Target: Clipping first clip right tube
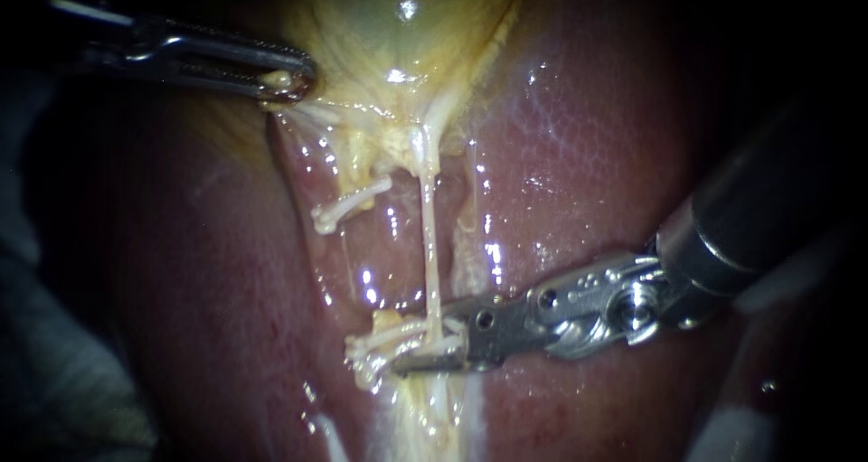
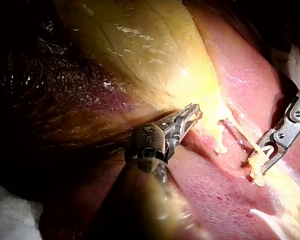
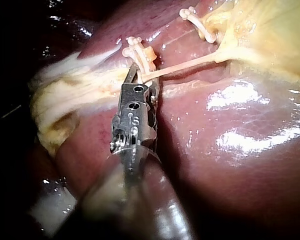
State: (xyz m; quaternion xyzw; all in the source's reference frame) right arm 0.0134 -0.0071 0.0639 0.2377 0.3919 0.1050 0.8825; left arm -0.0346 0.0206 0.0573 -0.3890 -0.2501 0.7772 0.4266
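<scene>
Right tube [image 1: 432, 245]: thin pale strand, taut, running from the gallbladder [image 1: 398, 28] neck down across the liver [image 1: 588, 155] bed. No clip seated on it anywhere along the visible length.

Right instrument [image 1: 432, 344] is on target. Its jaws straddle the strand at the lower end, one on each side, with a gap showing between them, so spread and not squeezed. Left wrist view shows a white loop [image 2: 266, 150] between those jaws, probably the loaded clip, but it's too small to be sure. Right wrist view confirms the strand crosses through the jaw gap [image 3: 140, 75].

Left instrument [image 1: 294, 80]: jaws pinched on the gallbladder edge, pulling it up and away, which holds the strand tight.

Just beside it, white clips [image 1: 336, 213] sit on a short stub, with more [image 1: 366, 353] right next to the right instrument's tip. They're close neighbours, so there's a risk of snagging.

Status: positioning looks done. Left to do: close the jaws to fire the clip, check it spans the full strand, then open and back out.
</scene>
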